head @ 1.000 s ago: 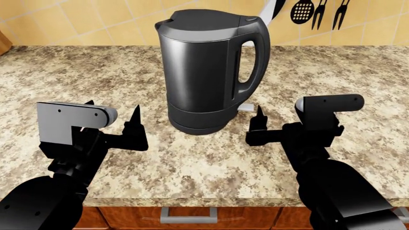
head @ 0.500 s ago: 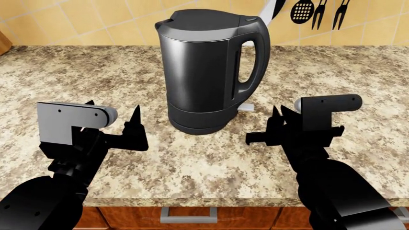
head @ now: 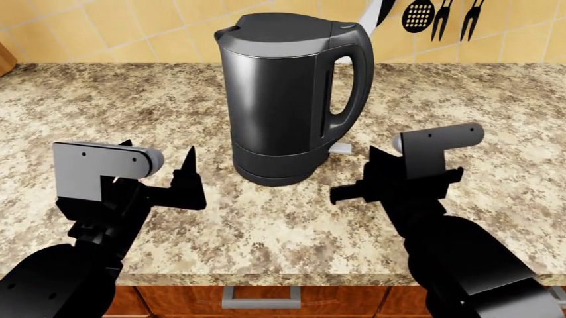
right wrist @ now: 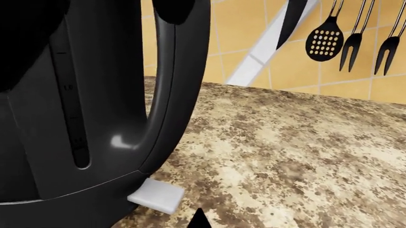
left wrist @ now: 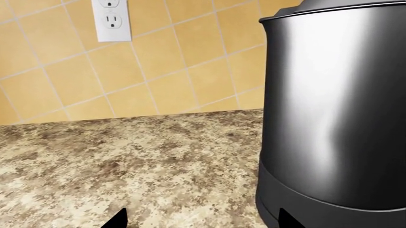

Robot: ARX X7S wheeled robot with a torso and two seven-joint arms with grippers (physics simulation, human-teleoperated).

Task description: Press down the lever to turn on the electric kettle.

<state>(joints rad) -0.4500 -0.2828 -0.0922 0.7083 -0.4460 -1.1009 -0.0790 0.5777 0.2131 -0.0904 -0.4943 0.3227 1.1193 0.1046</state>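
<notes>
Glossy dark-grey kettle (head: pixel 287 99) with flat white lever (right wrist: pixel 156 195); left gripper (head: pixel 155 169) apart, right gripper (head: pixel 354 189) unclear.

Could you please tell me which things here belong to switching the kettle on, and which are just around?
For the job: kettle; lever; right gripper, nearest the lever.
Just around: wall socket; hanging utensils; left gripper; countertop.

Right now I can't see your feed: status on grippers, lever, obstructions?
Both grippers empty, left gripper open, right gripper unclear. Lever untouched at electric kettle base, right gripper short of it. Nothing between.
</notes>
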